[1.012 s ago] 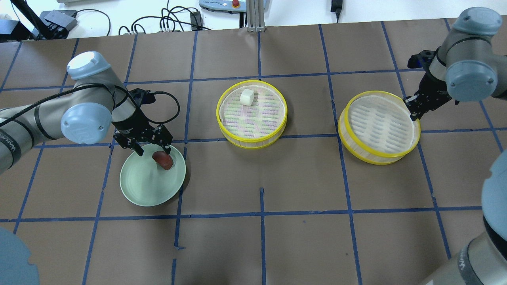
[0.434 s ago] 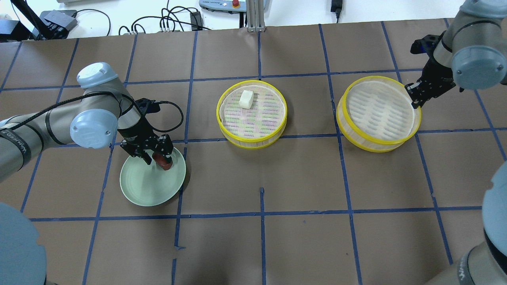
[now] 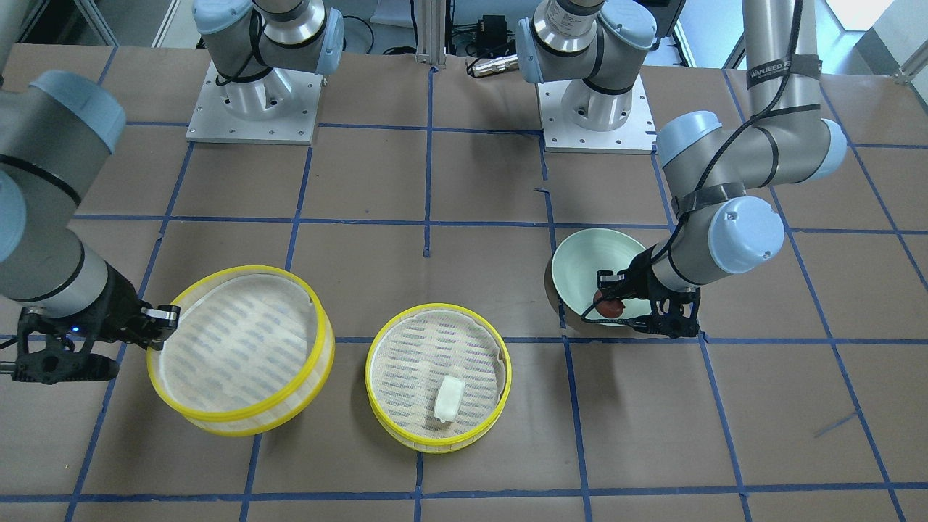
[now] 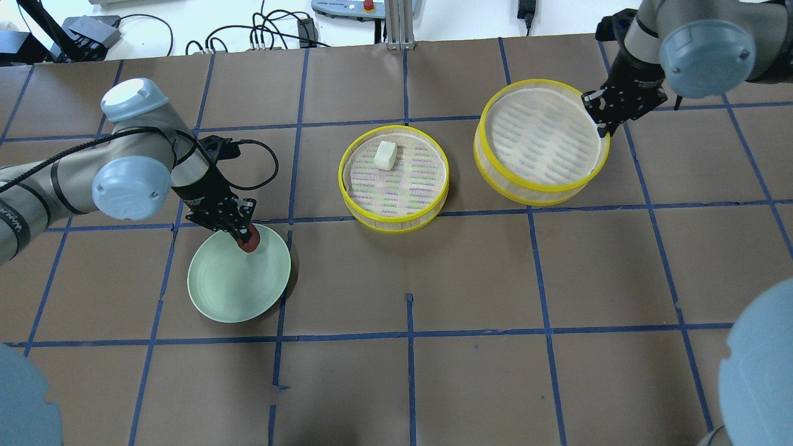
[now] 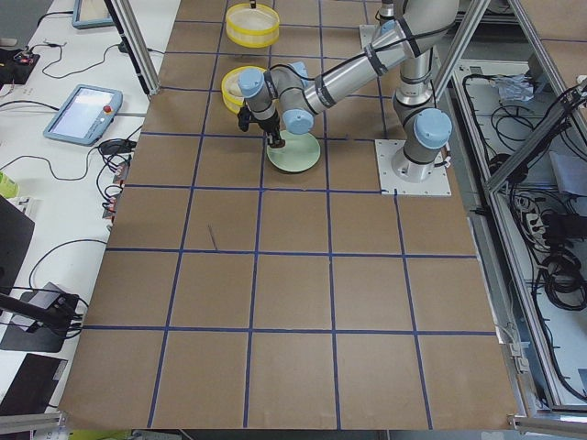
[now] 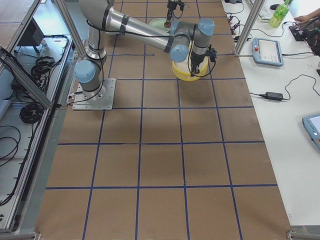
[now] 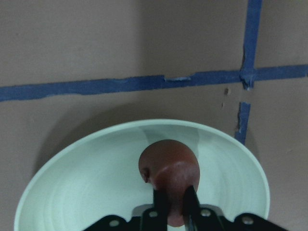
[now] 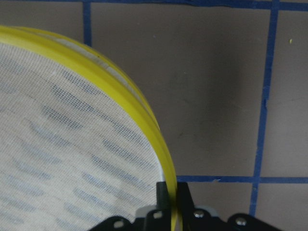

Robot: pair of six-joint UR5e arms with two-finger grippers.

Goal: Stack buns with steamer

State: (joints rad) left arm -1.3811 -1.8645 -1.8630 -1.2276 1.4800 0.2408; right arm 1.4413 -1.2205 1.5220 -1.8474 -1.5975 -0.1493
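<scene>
My left gripper (image 4: pixel 245 237) is shut on the reddish-brown bun (image 4: pixel 249 244) at the back edge of the pale green plate (image 4: pixel 229 291). The left wrist view shows the bun (image 7: pixel 168 166) between my fingers over the plate (image 7: pixel 86 183). The white oblong bun (image 4: pixel 385 154) lies in the middle yellow-rimmed steamer (image 4: pixel 396 224). My right gripper (image 4: pixel 604 126) is shut on the rim of a second, empty steamer (image 4: pixel 495 179) and holds it tilted at the back right. The right wrist view shows that rim (image 8: pixel 120 96) pinched between my fingers.
Brown paper with blue tape lines covers the table (image 4: pixel 409 371). Cables and a pendant lie beyond the table's back edge (image 4: pixel 266 31). In the front-facing view the robot bases (image 3: pixel 254 101) stand behind the plate (image 3: pixel 580 268) and both steamers (image 3: pixel 239 424).
My right gripper has carried the empty steamer back and to the left, close to the middle steamer. My left gripper has shut on the reddish-brown bun and shifted it slightly back.
</scene>
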